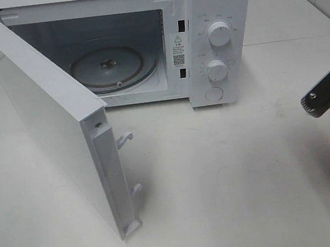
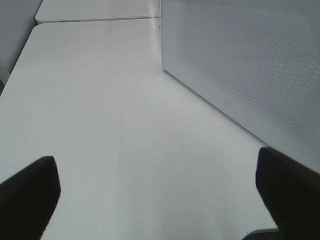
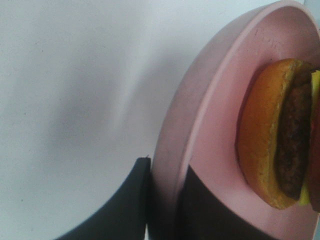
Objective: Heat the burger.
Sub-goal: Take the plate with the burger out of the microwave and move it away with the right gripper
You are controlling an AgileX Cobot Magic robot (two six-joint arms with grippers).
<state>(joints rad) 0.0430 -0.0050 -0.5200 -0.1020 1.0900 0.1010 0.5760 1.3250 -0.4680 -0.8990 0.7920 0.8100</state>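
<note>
The right gripper [image 3: 162, 205] is pinching the rim of a pink plate [image 3: 220, 100] carrying the burger [image 3: 280, 135], the plate out of frame to the right in the high view. The left gripper [image 2: 157, 192], jaws wide apart, is hovering beside the open microwave door [image 1: 46, 118]. The carrying step seems underway; next, the plate needs sliding onto the glass turntable [image 1: 115, 67].

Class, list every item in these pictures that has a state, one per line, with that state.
Microwave door: swung wide open.
Glass turntable: in place, nothing on it.
Left end effector: open, holding nothing.
Right end effector: shut on the pink plate's rim.
Pink plate: held, carrying the burger.
Burger: on the plate.
</note>
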